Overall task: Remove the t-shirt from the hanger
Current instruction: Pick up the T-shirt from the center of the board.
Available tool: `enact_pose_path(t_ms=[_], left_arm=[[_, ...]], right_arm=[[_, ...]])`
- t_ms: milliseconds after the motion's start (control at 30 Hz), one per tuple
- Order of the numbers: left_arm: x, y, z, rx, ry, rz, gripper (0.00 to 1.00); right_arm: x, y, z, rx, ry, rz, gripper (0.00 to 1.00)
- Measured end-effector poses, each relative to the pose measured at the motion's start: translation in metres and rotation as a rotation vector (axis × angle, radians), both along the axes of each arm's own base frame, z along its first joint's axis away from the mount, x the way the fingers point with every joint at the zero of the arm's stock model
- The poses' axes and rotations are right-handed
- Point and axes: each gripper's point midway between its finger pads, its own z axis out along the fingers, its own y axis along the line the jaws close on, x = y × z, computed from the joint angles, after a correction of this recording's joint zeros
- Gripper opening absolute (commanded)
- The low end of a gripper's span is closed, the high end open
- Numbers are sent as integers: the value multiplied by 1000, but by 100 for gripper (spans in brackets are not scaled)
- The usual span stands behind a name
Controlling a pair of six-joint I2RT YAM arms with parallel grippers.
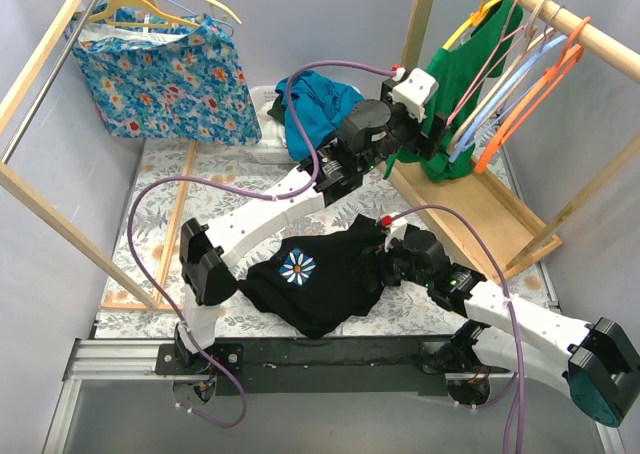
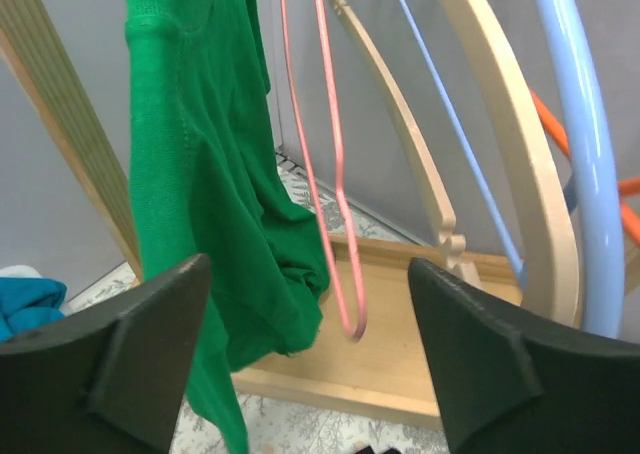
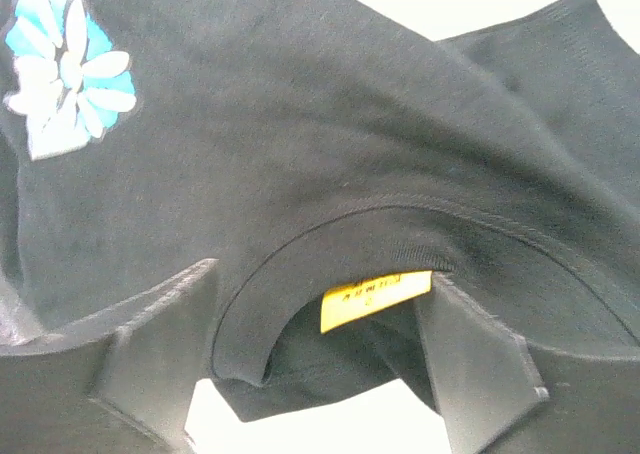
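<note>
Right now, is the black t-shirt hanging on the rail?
No, the black t-shirt lies crumpled on the table, away from the rail.

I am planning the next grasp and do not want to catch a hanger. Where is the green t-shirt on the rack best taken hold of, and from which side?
Probably the bunched lower part of the green t-shirt, approached from the table side. It hangs there in loose folds beside the pink hanger, and the left gripper faces it with fingers open.

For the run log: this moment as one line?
black t-shirt heaped on table | left jaws open near green shirt | right jaws open over collar
</note>
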Motion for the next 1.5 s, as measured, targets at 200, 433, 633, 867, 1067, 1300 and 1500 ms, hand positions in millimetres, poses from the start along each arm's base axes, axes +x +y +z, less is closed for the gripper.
enact_pose_path(t_ms=[200,433,633,867,1067,1300,1500], left_arm=[[-36,52,27,-15,4,-6,98],[-98,165,30,-88,29,65,98],[-111,223,-41,-88,154,219,98],[-109,250,-193,122,406,406,98],[-115,278,-257,124,534,560,98],[-125,294,-299,116,622,632,98],[-129,297,-283,58,616,613,98]], right_arm=[[15,-2,8,-43,-35,-44,98],[36,4,6,-132,-39,-60,98],[56,19,0,-196,-37,-43,98],[73,34,-47,-308,34,-20,98],[81,44,-62,-326,34,-9,98],[100,57,-66,-349,4,-29,17],[116,76,-65,-321,7,-42,1]])
